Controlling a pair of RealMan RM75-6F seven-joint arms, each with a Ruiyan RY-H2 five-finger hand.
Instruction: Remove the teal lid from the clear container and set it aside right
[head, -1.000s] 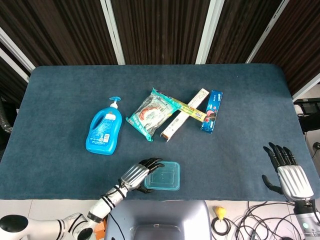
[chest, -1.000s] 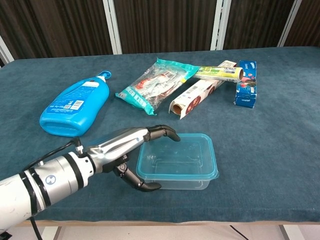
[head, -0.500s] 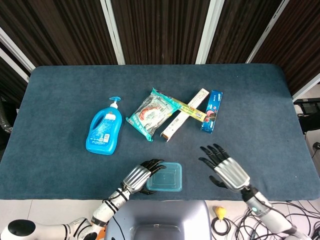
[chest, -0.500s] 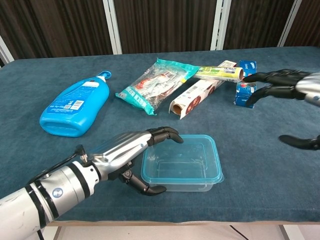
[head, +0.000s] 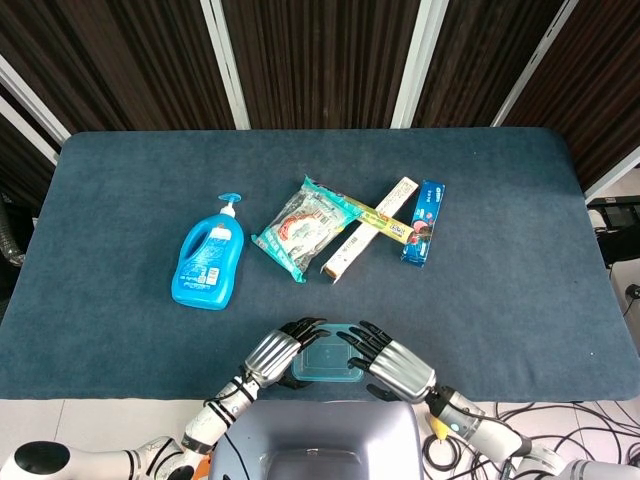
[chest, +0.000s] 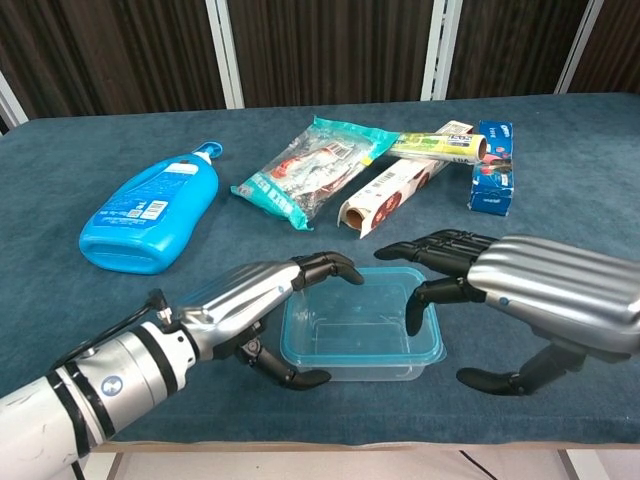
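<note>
The clear container (chest: 352, 340) with its teal lid (chest: 345, 318) stands near the table's front edge, and shows in the head view as the container (head: 325, 361). My left hand (chest: 252, 297) grips its left end, fingers curled over the lid's rim and thumb against the front wall; the head view shows this left hand (head: 274, 352) too. My right hand (chest: 525, 288) hovers at the container's right end with fingers spread, one fingertip just over the lid's right rim and the thumb low and apart. In the head view the right hand (head: 393, 364) reaches across the lid's right part, holding nothing.
A blue soap bottle (chest: 150, 210) lies at the left. Behind the container lie a snack packet (chest: 310, 170), a long carton (chest: 390, 190), a foil-wrap box (chest: 440, 147) and a blue box (chest: 492, 167). The table's front edge (chest: 330, 425) runs just below the hands.
My right hand has swung in from the far right and dropped to the container's right end. The left hand keeps its hold; the container has barely shifted.
</note>
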